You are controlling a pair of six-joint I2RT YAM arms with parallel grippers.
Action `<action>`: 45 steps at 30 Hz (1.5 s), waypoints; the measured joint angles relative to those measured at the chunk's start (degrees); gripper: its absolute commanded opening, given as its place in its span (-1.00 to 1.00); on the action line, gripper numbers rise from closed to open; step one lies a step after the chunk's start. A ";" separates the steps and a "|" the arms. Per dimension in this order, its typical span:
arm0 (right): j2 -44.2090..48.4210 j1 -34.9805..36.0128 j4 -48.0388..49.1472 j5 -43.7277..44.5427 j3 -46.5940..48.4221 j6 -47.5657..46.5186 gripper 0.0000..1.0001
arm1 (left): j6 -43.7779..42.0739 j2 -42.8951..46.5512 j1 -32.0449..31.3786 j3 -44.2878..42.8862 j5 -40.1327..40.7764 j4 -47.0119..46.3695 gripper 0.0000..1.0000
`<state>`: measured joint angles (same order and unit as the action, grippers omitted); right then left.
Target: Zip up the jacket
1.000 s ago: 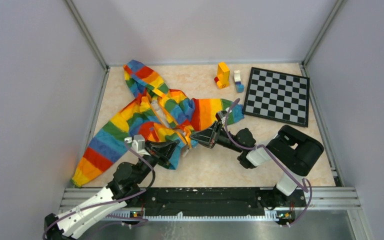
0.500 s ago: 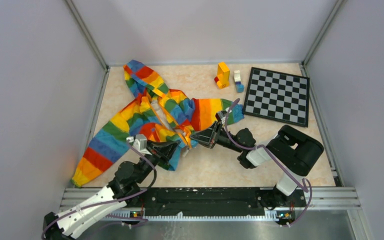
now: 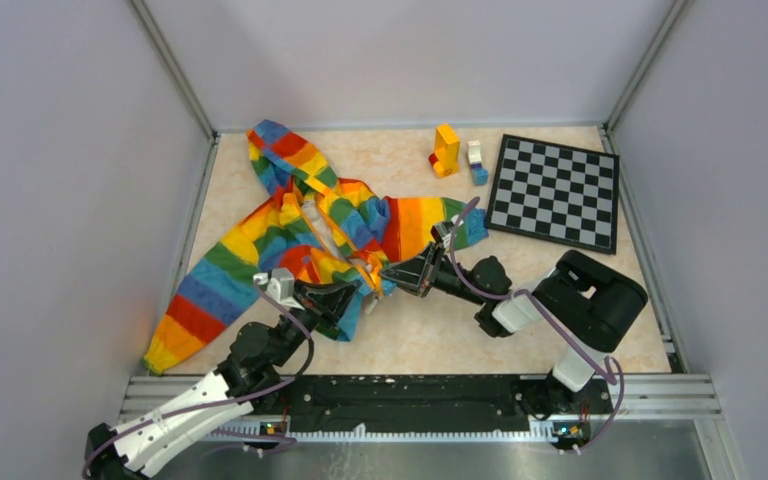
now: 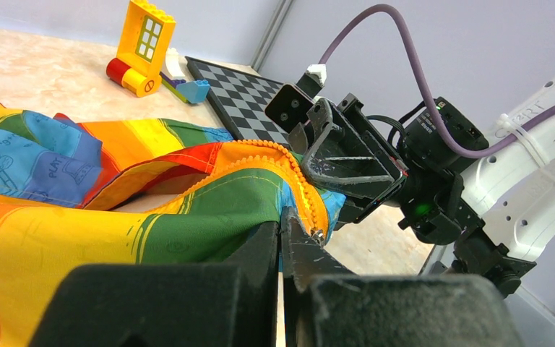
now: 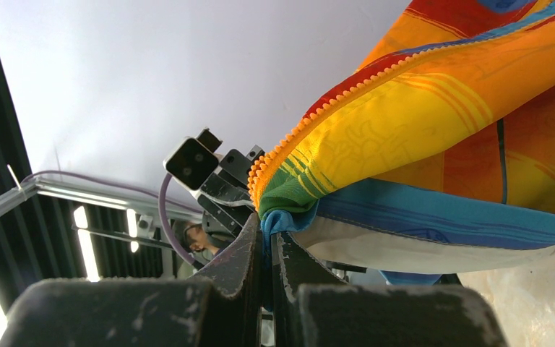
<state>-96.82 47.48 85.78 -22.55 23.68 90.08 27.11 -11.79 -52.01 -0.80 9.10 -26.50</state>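
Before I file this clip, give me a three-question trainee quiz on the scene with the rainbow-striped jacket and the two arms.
1. True or false: the rainbow-striped hooded fabric jacket is fully zipped.
2. The right gripper is shut on: A) the jacket's lower edge; B) a toy block; C) nothing.
3. What does the left gripper pinch?
Key: 1 false, the orange zipper teeth lie unjoined. 2 A. 3 The jacket's edge beside the zipper teeth.
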 measured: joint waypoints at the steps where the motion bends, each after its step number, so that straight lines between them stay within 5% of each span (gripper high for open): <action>1: 0.00 0.00 0.02 0.00 0.00 0.00 -1.00 | 0.00 0.00 0.00 0.00 0.00 0.02 -1.00; 45: 1.18 -0.31 0.00 0.46 -0.02 -0.07 -1.00 | 0.74 0.00 0.00 0.00 -0.09 0.04 -1.00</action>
<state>-95.64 47.18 85.78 -22.09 23.66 90.02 27.86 -11.79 -52.01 -0.80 9.02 -26.46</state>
